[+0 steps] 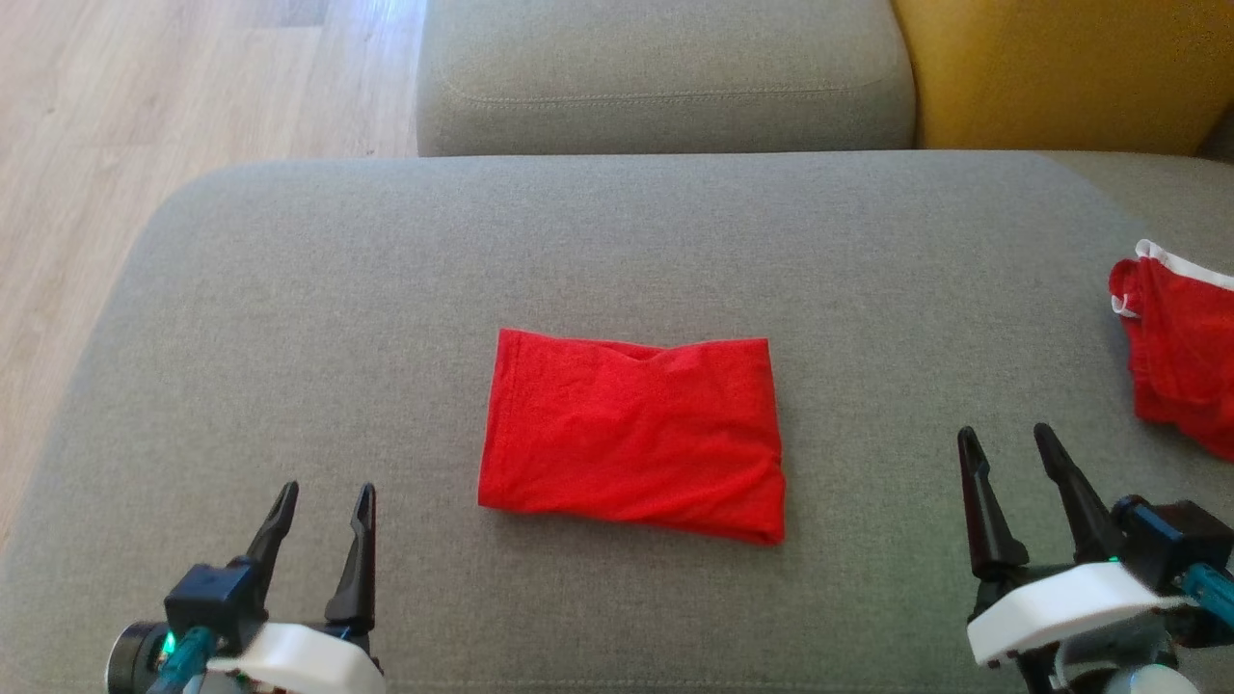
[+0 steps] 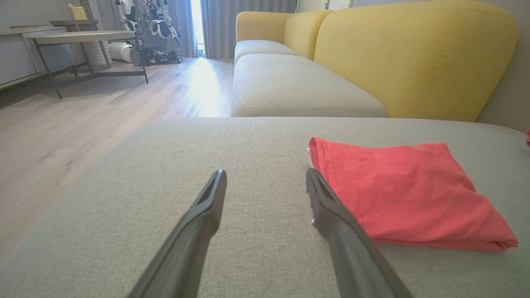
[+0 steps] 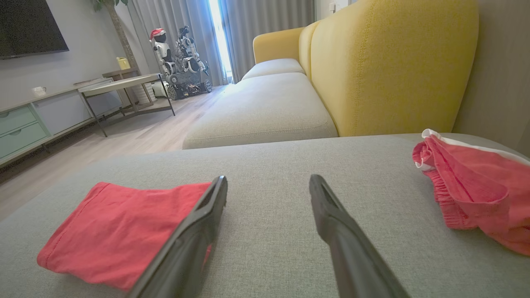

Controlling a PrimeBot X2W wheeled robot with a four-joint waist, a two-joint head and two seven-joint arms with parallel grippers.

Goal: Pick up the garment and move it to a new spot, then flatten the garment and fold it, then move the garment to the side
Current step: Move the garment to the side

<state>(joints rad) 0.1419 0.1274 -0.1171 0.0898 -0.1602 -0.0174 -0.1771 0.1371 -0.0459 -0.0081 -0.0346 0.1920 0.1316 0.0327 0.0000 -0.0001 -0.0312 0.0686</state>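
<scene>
A red garment [image 1: 631, 434] lies folded into a neat rectangle in the middle of the grey sofa cushion [image 1: 386, 289]. The left wrist view has the garment [image 2: 405, 190] to the right of my fingers; in the right wrist view the garment [image 3: 120, 227] lies to the left. My left gripper [image 1: 326, 494] hovers open at the lower left, apart from the cloth, nothing between its fingers. At the lower right my right gripper [image 1: 1007, 437] stands open and empty, also clear of the garment.
Another red piece of clothing [image 1: 1181, 342] with white trim lies crumpled at the cushion's right edge, also in the right wrist view [image 3: 472, 194]. A second grey cushion [image 1: 665, 77] and a yellow backrest [image 1: 1060, 67] lie beyond. Wooden floor [image 1: 145, 96] is to the left.
</scene>
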